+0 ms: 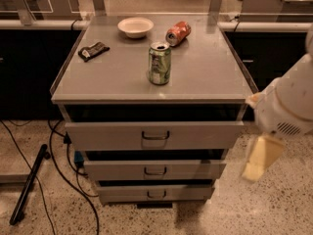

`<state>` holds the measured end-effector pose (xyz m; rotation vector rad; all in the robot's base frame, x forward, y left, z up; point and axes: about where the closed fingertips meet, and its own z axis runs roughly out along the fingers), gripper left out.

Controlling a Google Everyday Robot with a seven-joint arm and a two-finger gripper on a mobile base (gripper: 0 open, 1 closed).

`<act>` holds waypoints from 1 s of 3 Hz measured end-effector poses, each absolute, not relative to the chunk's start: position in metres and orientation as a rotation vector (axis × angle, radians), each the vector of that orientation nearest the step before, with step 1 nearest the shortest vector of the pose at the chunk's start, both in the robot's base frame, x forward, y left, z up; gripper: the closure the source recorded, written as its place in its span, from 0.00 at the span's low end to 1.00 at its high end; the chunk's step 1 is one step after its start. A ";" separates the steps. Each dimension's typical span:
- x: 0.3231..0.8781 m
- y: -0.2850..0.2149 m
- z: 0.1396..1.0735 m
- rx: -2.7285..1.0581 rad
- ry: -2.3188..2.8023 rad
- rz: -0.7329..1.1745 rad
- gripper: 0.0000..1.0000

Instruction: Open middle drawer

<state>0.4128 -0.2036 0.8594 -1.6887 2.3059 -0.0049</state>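
Note:
The grey metal cabinet (pixel 146 77) has three drawers. The middle drawer (pixel 195 170) is a shallow wide front with a small dark loop handle (pixel 155 171) at its centre. It stands slightly out from the cabinet, with a dark gap above it. My gripper (pixel 257 161) hangs below the white arm (pixel 286 109) at the right. It is off the cabinet's right side, about level with the top drawer, and touches nothing.
The top drawer (pixel 98 135) juts out furthest; the bottom drawer (pixel 122 193) is lowest. On top stand a green can (pixel 159 63), a tipped red can (pixel 177 33), a white bowl (pixel 135 26) and a dark packet (pixel 93 51). Cables (pixel 58 165) lie on the floor at the left.

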 end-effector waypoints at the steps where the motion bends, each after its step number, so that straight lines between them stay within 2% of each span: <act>1: 0.390 -0.181 0.779 -1.691 2.313 0.134 0.00; 2: 0.368 -0.154 0.724 -1.704 2.287 0.288 0.00; 3: 0.368 -0.154 0.724 -1.703 2.287 0.287 0.00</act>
